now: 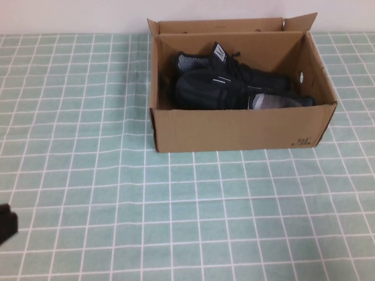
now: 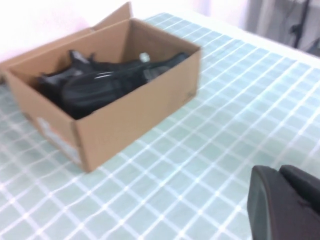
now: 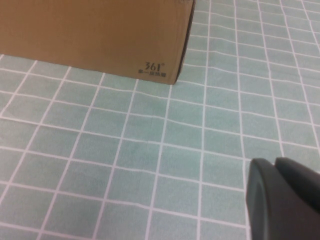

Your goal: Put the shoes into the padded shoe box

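Note:
The brown cardboard padded shoe box [image 1: 234,129] stands open at the back middle of the table, flaps up. Both black knit shoes [image 1: 228,82] lie inside it, side by side. The left wrist view looks at the box [image 2: 135,115] from the side, with the shoes [image 2: 100,85] in it. In the right wrist view only the box's printed corner [image 3: 155,67] shows. My left gripper [image 1: 6,222] moves high over the table's near left edge, far from the box, shut and empty [image 2: 280,200]. My right gripper [image 3: 280,195] hangs over the cloth near that corner, shut and empty; the high view does not include it.
A green cloth with a white grid [image 1: 187,216] covers the table. A pale wall runs behind the box. Dark equipment [image 2: 300,25] stands beyond the table's far side in the left wrist view.

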Available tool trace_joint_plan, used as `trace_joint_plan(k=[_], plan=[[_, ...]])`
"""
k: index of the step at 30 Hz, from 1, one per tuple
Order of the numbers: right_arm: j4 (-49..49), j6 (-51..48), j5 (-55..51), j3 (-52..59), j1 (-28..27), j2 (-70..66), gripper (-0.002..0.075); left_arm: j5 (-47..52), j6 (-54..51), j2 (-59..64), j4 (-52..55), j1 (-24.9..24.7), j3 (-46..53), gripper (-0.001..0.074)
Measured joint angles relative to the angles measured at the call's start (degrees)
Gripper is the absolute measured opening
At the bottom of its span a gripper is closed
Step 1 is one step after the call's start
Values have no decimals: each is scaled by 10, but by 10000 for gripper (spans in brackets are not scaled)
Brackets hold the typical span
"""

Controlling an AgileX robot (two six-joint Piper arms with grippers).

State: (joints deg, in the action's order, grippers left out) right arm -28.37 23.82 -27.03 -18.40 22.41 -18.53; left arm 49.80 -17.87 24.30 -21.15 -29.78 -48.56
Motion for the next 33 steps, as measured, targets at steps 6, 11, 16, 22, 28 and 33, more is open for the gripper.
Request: trace_joint_plan(k=[6,11,16,22,28,33], plan=[[0,0,0,0,0,0,-7,-97,0,-3,63,0,46,-3],[0,0,0,0,0,0,-7,-244,0,-52,80,25,135,-3],[0,0,0,0,0,0,-7,-311,1,-135,83,88,225,-3],[0,0,0,0,0,0,-7,-334,15,-213,124,156,336,-3],[0,0,0,0,0,0,-7,-340,65,-248,139,232,435,-3],[-1,0,0,0,0,0,-7,-323,105,-249,140,257,482,-3]])
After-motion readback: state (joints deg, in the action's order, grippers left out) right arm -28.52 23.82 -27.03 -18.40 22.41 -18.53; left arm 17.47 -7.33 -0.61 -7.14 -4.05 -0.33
